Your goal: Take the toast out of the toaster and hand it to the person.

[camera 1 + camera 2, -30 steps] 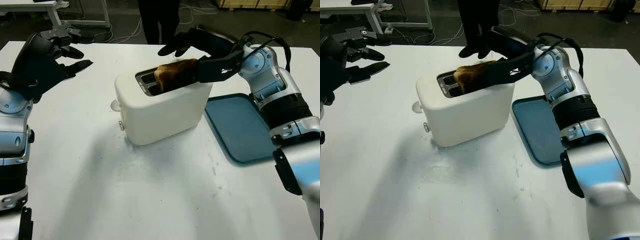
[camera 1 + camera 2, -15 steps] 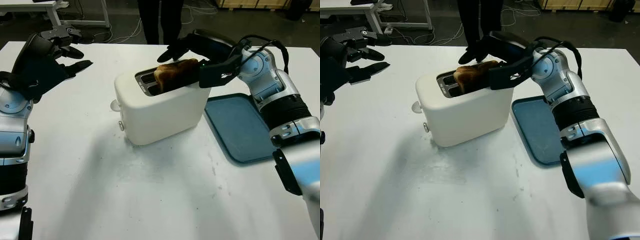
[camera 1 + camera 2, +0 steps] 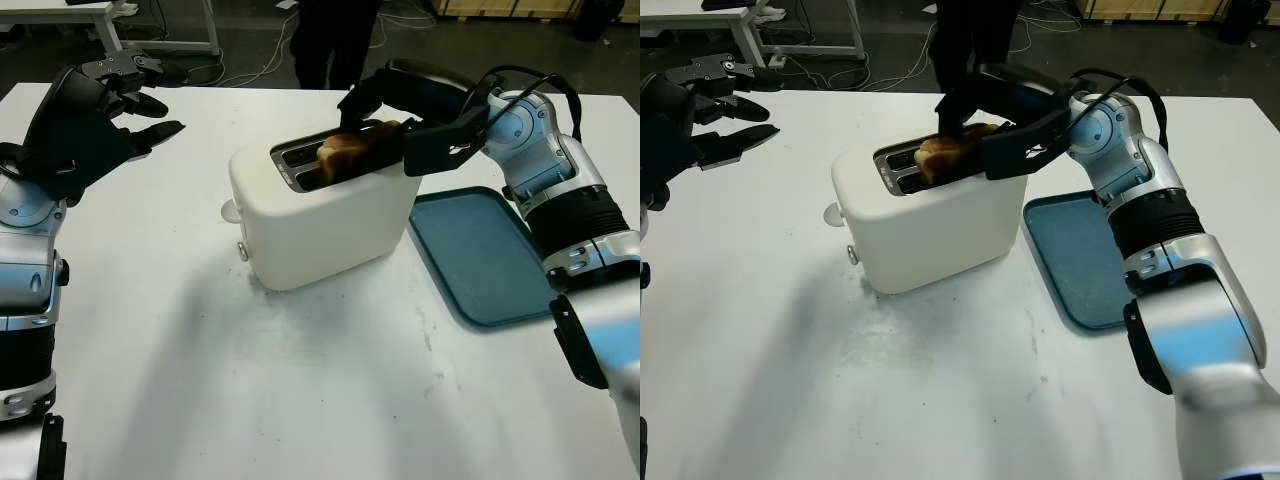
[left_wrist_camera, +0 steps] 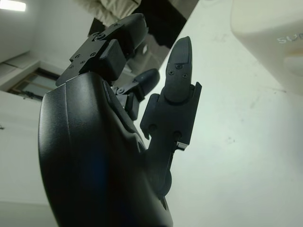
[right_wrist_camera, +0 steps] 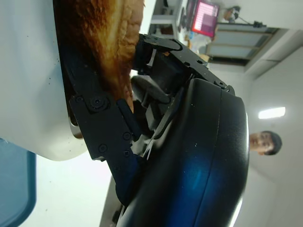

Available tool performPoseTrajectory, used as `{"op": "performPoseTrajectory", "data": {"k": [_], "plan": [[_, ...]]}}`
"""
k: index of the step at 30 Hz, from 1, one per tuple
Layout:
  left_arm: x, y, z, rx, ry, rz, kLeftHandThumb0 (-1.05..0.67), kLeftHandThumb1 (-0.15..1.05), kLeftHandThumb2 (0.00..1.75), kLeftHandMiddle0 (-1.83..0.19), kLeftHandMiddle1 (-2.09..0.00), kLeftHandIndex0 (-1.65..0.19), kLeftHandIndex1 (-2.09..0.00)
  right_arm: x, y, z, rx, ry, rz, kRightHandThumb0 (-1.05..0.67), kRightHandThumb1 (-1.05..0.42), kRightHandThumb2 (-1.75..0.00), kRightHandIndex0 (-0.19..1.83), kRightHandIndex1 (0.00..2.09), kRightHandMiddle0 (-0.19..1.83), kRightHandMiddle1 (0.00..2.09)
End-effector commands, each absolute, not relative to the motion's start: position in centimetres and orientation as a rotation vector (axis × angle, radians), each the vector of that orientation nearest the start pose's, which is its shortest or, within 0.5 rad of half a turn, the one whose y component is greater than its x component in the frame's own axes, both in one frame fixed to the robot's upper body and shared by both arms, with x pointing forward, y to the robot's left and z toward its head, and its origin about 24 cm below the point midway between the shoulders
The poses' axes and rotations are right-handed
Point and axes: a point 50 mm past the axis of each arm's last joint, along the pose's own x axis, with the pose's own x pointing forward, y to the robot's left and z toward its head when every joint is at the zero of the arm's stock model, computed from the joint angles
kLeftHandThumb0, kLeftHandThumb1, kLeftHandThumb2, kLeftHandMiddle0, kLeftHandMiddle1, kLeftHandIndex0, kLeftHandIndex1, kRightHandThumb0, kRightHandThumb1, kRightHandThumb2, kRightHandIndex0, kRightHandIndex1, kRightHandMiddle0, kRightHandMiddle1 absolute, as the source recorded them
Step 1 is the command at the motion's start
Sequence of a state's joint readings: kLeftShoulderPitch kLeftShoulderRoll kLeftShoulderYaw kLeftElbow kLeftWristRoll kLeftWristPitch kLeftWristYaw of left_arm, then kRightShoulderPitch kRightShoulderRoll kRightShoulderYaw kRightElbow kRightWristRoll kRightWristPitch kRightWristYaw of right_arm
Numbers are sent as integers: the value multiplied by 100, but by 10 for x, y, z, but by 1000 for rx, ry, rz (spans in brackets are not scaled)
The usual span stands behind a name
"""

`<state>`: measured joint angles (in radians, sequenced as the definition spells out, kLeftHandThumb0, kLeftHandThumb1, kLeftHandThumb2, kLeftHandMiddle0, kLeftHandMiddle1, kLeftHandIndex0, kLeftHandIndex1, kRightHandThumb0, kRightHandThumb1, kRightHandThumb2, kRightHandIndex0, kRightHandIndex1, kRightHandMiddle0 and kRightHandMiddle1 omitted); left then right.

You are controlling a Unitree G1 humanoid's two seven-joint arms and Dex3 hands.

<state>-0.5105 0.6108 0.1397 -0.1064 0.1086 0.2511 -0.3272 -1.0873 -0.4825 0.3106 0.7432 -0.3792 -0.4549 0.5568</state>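
**Gripping the toast at the toaster's slot**

Closing around the toast point(image 3: 352, 150), the right hand point(image 3: 405, 122) sits over the white toaster point(image 3: 320, 215), one finger behind the slice and the thumb pressed on its near face; the toast stands partly in the toaster's front slot. In the right wrist view the browned crust point(image 5: 111, 42) lies directly against the black fingers point(image 5: 102, 118).

Just beside the right hand, on its outer side, a blue tray point(image 3: 480, 255) lies flat on the white table point(image 3: 300, 380). The table top is matte, with faint scuffs in front of the toaster.

The left hand point(image 3: 85, 120) is open, held in the air well away from the toaster, across the table from the right hand.

Beyond the right hand, a person point(image 3: 975, 35) in dark clothes stands at the table's far edge on a dark floor, with cables point(image 3: 250, 65) and a white desk frame point(image 3: 110, 20) behind the left hand.
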Motion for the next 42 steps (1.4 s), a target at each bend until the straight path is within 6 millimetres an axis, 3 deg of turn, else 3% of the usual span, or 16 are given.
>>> {"op": "performPoseTrajectory", "data": {"k": [1,8,10,11,14,16,19,27,37,39,40,42], "plan": [[309,237,231,699,-315,-69,-27,92,13,-32,-91,-48,-47,384,-121,224,-1247,-426,761,-28,-76,-1,96,172,74,173],[309,236,230,702,-312,-66,-28,92,13,-31,-91,-48,-46,378,-118,225,-1318,-489,749,-29,-83,-3,100,175,72,175],[309,237,230,700,-310,-68,-27,92,14,-31,-91,-48,-46,376,-117,226,-1343,-535,720,-33,-86,-2,100,175,80,116],[309,237,230,693,-310,-69,-27,92,14,-31,-91,-48,-46,376,-117,226,-1357,-558,699,-34,-87,-2,100,175,86,96],[309,237,230,690,-309,-67,-27,92,14,-32,-91,-49,-46,377,-119,225,-1383,-617,635,-41,-92,-12,103,174,92,126],[309,237,230,693,-312,-68,-26,92,14,-32,-91,-49,-46,378,-121,226,-1380,-640,597,-43,-92,-20,102,175,85,154],[309,236,230,696,-311,-68,-25,92,14,-31,-91,-49,-46,382,-124,232,-1357,-653,533,-44,-92,-30,101,175,78,172],[309,237,229,681,-304,-66,-26,92,13,-31,-91,-48,-46,398,-148,260,-1166,-626,329,-42,-92,-36,89,175,63,175],[309,237,229,684,-305,-65,-26,92,13,-30,-92,-49,-46,402,-168,291,-943,-663,155,-39,-92,-36,102,175,74,175],[309,237,229,688,-307,-63,-25,92,13,-31,-92,-49,-46,403,-173,298,-933,-662,94,-45,-92,-34,99,175,74,172],[309,237,229,684,-306,-63,-24,92,13,-31,-92,-49,-46,403,-176,302,-897,-663,85,-47,-92,-34,98,175,74,166],[309,237,229,681,-303,-58,-26,92,13,-30,-91,-49,-46,403,-183,308,-795,-659,77,-43,-92,-32,99,175,73,173]]}}
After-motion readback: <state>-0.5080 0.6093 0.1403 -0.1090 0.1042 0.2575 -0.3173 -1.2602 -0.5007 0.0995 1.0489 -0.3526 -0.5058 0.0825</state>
